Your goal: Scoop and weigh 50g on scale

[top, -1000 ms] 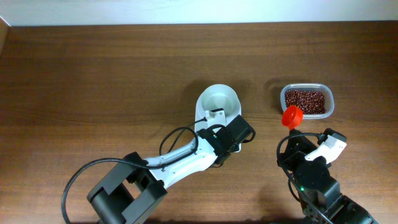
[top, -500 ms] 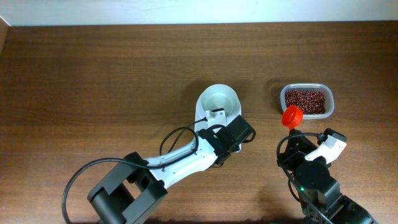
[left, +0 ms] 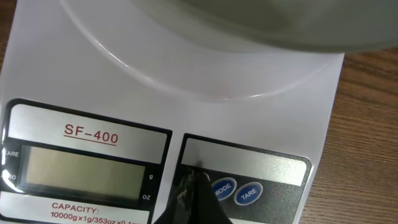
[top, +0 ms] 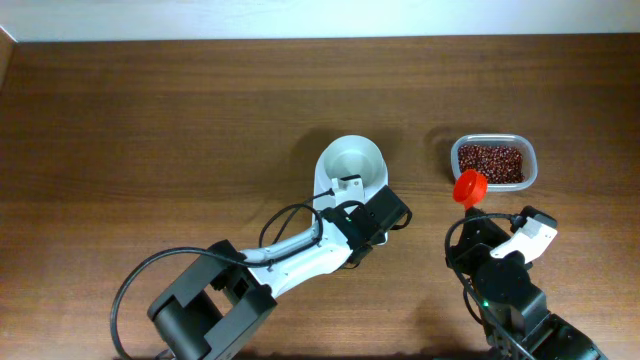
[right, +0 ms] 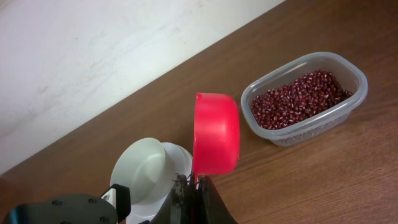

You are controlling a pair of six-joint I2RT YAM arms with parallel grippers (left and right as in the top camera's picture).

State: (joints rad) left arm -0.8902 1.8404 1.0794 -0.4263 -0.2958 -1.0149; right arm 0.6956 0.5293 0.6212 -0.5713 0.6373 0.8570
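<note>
Movement since a second ago is slight: seen from overhead, the left arm's rear links sit a little further right, while the left hand [top: 375, 215] stays over the front of the scale [left: 168, 93], and the right arm, the tub and the scoop have not shifted. That hand hides most of the scale from above. In the left wrist view the display [left: 81, 171] is wholly in view and reads blank. The left hand's fingers are pressed together, their tip at the grey panel just left of the two blue buttons [left: 222, 188]. The white bowl [top: 352, 163] on the scale shows only its pale inside. The right hand [right: 193, 186] pinches the red scoop [right: 216, 134]; its handle is hidden and its inside faces away. Beside it on the worktop [top: 150, 120], the clear tub [right: 311, 124] holds red beans [right: 298, 96].
</note>
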